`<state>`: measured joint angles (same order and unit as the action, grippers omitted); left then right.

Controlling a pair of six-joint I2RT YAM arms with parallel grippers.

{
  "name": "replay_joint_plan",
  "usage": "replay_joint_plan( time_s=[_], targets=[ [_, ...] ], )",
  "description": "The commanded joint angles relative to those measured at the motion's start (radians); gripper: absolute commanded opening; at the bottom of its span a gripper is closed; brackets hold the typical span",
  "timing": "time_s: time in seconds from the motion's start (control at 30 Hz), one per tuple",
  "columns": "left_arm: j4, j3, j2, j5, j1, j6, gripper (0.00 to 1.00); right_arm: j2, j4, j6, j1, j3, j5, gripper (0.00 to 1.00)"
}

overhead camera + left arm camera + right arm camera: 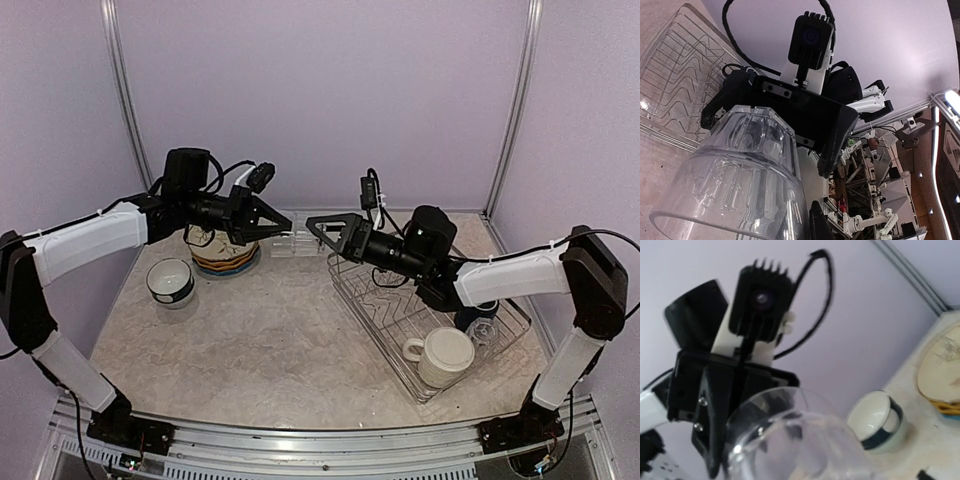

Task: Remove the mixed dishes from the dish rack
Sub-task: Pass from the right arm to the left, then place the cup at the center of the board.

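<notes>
A clear glass [293, 241] hangs on its side above the table's back middle, between my two grippers. My left gripper [283, 229] is shut on its rim end; in the left wrist view the glass [735, 190] fills the lower left, with one dark finger [821, 224] against its side. My right gripper [320, 233] is open, its jaws spread wide around the base end without touching [777, 122]. The silver wire dish rack [395, 300] stands at the right. It holds a large cream mug [441, 355], a navy mug [478, 316] and another clear glass [487, 333].
A stack of plates [224, 259] with a cream floral one on top sits at the back left. A pale bowl with a dark band [170, 280] stands left of it and also shows in the right wrist view [876, 423]. Purple walls close in the back and sides.
</notes>
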<state>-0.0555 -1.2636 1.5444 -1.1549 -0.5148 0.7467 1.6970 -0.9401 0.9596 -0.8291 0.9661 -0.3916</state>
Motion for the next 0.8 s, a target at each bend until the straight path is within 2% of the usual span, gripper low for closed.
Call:
replay_joint_plan(
  time_s=[0.0,0.1,0.2,0.3,0.4,0.57,0.77],
  targets=[
    [-0.144,-0.023,-0.023,0.133,-0.004,-0.103,0.00,-0.086,0.111,-0.068,0.016,-0.064,0.058,1.00],
    [-0.232,-0.036,-0.029,0.239,-0.004,-0.139,0.00,-0.170,0.217,-0.098,0.047,-0.117,0.101,1.00],
    [-0.342,-0.077,-0.020,0.369,-0.004,-0.180,0.00,-0.272,0.392,-0.154,0.072,-0.145,0.187,1.00],
    [-0.530,-0.166,0.030,0.547,-0.005,-0.218,0.00,-0.370,0.574,-0.220,0.074,-0.144,0.290,1.00],
    [-0.724,-0.284,0.124,0.709,-0.005,-0.246,0.00,-0.459,0.685,-0.252,0.074,-0.157,0.377,1.00],
    [-0.978,-0.464,0.329,0.819,-0.027,-0.321,0.00,-0.558,0.764,-0.271,0.083,-0.190,0.463,1.00],
    [-1.127,-0.543,0.444,1.017,-0.026,-0.401,0.00,-0.614,0.800,-0.276,0.091,-0.204,0.487,1.00]
  ],
)
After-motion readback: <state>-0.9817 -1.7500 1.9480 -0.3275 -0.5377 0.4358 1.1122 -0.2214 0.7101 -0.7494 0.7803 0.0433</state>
